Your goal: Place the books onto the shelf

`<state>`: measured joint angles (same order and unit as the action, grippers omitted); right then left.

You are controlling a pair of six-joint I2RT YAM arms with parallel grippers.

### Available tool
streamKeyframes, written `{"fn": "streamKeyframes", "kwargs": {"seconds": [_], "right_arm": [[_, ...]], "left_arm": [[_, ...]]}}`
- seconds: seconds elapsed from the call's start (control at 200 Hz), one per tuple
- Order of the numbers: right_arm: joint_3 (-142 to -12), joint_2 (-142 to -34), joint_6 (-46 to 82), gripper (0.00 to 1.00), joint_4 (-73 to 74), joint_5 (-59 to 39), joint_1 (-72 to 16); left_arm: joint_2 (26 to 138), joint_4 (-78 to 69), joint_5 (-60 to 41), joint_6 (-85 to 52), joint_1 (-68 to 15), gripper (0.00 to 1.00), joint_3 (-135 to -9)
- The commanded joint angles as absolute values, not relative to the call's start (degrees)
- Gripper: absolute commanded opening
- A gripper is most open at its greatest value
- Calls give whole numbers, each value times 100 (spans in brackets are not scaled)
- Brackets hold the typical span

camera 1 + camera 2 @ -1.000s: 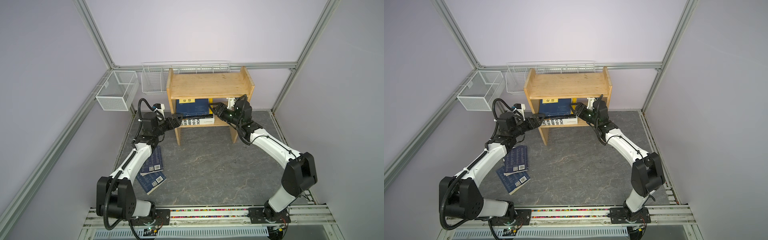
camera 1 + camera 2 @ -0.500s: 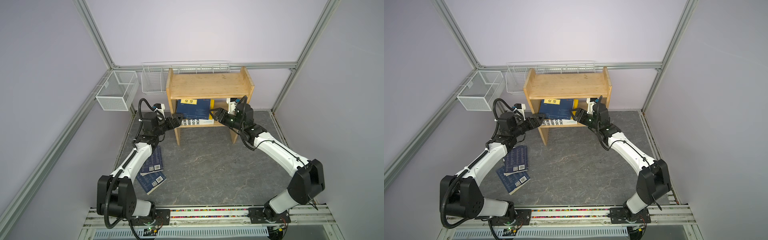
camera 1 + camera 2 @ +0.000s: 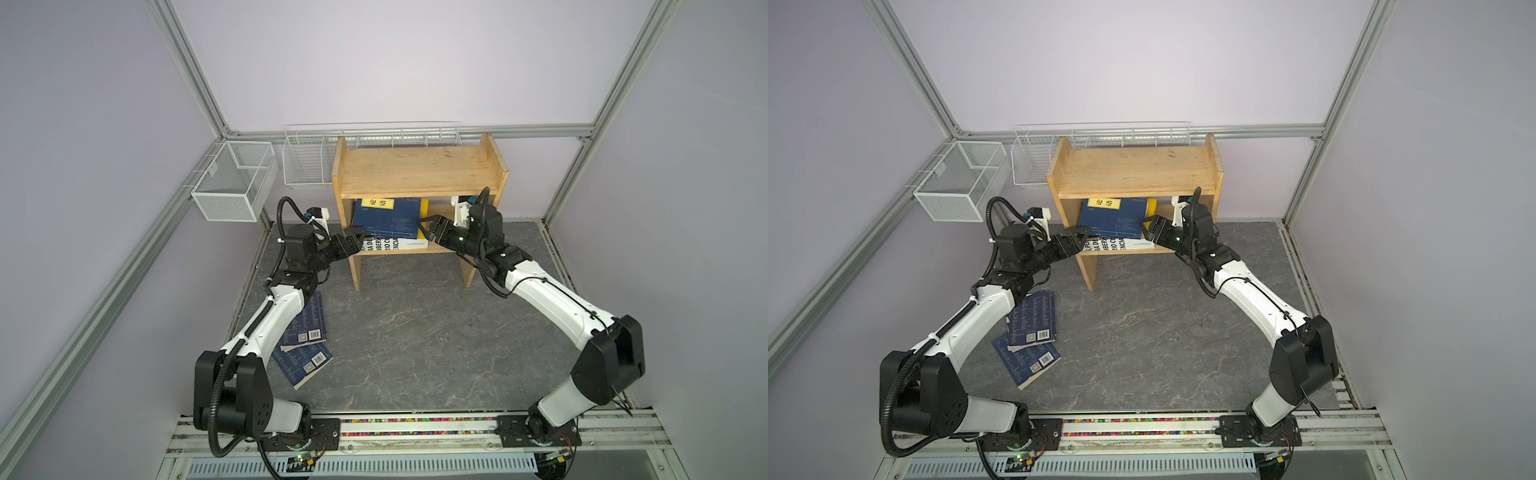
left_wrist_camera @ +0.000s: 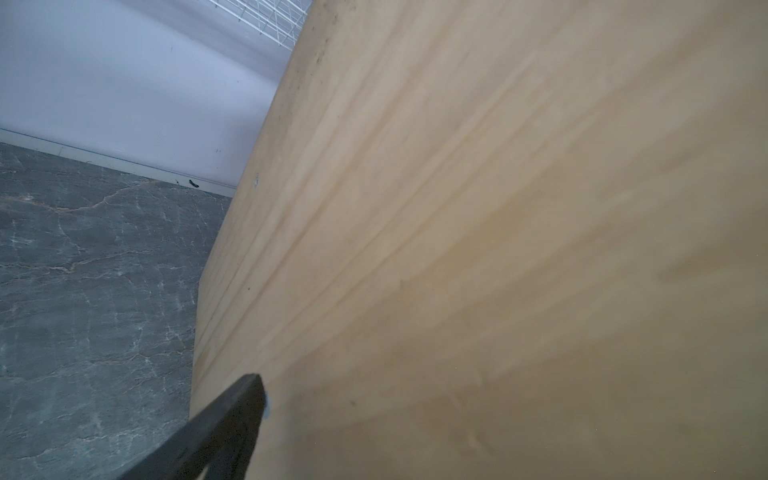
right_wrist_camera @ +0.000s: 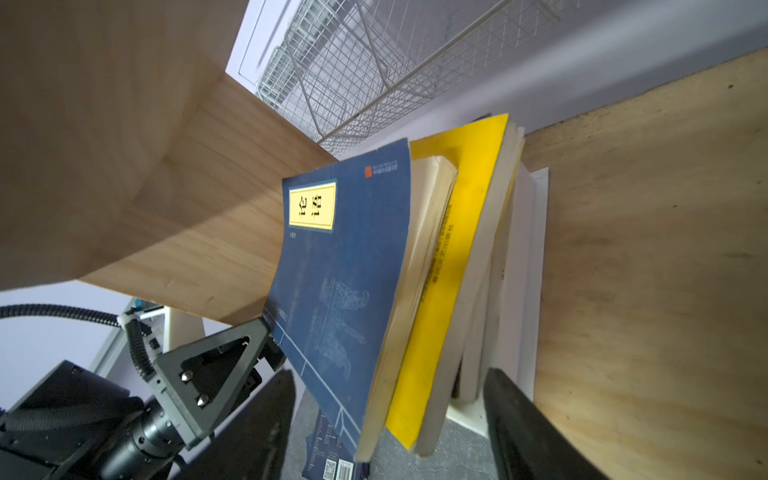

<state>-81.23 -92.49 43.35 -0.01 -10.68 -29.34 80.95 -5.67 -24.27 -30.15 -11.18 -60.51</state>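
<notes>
Fingers (image 5: 523, 424) spread on both grippers, gripping nothing.
Books (image 5: 457, 257) lean on the shelf (image 3: 415, 170) between the right gripper (image 3: 424, 228) tips; the left gripper (image 3: 360, 239) touches the shelf's left side panel, likely bracing it.

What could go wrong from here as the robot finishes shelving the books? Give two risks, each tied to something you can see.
1. The right gripper stands open around the book stack in the shelf. The navy book on top lies askew, so a careless pull-back could drag it out.
2. The left gripper sits against the side panel; a sideways move could shove the shelf.
</notes>
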Motion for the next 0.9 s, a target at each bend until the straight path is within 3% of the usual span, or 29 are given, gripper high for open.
{"fn": "streamKeyframes", "kwargs": {"seconds": [0.0, 0.105, 0.32, 0.705, 0.895], "right_arm": [[-8366, -9362, 4516, 79, 536, -812, -2933], [-8365, -9529, 4816, 76, 832, -520, -2919], [-8328, -9810, 5558, 55, 1113, 177, -2892], [-8675, -10365, 5899, 53, 1305, -138, -2831], [-8701, -10494, 5968, 44, 1499, -350, -2808]], "left_arm": [[8146, -637, -2434, -2979, -1090, 97, -6135], [8156, -674, -2443, -2997, -1090, 97, -6115], [8139, -736, -2460, -3032, -1090, 97, -6064], [8147, -782, -2487, -3041, -1083, 97, -6047], [8164, -804, -2492, -3055, -1090, 97, -6047]]}}
